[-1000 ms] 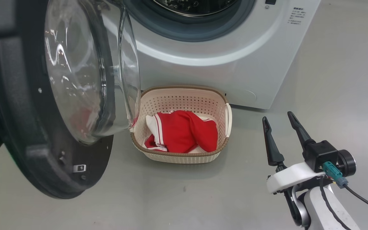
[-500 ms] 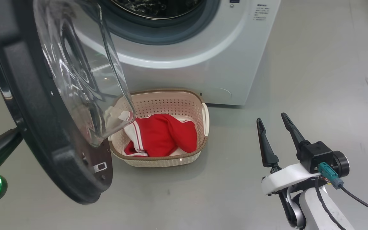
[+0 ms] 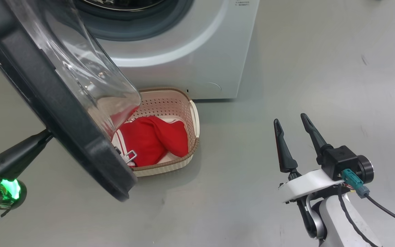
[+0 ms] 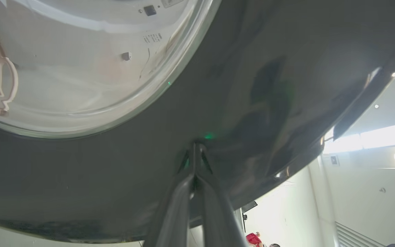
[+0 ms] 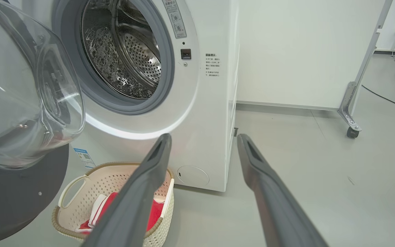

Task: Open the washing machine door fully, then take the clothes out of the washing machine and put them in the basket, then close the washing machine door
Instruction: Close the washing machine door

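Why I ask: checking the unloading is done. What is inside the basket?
Red clothes with white striped trim lie in the basket. From the head view, the washing machine door hides its left part.

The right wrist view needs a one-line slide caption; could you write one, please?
The right gripper, jaws open, faces the washing machine with its door open and red clothes in the basket.

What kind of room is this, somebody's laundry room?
Likely a lab or test hall, not a home: the washing machine stands on bare grey floor beside a wheeled white panel.
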`<state>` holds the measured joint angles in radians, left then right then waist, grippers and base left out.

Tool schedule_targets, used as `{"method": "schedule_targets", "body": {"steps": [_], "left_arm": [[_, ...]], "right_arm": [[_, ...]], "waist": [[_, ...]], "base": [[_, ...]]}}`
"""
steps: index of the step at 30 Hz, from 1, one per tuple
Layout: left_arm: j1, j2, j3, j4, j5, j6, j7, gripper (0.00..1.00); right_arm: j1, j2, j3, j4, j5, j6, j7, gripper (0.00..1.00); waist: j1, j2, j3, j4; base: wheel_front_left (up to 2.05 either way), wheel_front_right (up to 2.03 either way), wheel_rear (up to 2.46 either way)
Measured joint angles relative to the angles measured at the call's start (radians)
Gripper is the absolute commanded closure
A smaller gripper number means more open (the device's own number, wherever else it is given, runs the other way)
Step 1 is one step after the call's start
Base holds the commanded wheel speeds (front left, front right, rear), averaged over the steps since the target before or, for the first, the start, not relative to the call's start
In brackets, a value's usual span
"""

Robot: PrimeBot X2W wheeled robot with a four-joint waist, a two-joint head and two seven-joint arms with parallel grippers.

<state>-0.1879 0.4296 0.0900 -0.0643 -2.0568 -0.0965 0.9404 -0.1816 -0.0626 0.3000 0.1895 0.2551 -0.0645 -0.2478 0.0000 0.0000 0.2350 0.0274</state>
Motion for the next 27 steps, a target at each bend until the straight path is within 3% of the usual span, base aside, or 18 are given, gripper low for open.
{"method": "schedule_targets", "body": {"steps": [27], "left_arm": [[-0.198, -0.047, -0.043, -0.048, 0.012, 0.049, -0.063, 1.0]], "right_arm": [[-0.082, 0.006, 0.028, -0.047, 0.014, -0.018, -0.004, 0.0]], "waist": [[0.0, 0.0, 0.16, -0.179]], "base": [[0.0, 0.0, 0.0]]}}
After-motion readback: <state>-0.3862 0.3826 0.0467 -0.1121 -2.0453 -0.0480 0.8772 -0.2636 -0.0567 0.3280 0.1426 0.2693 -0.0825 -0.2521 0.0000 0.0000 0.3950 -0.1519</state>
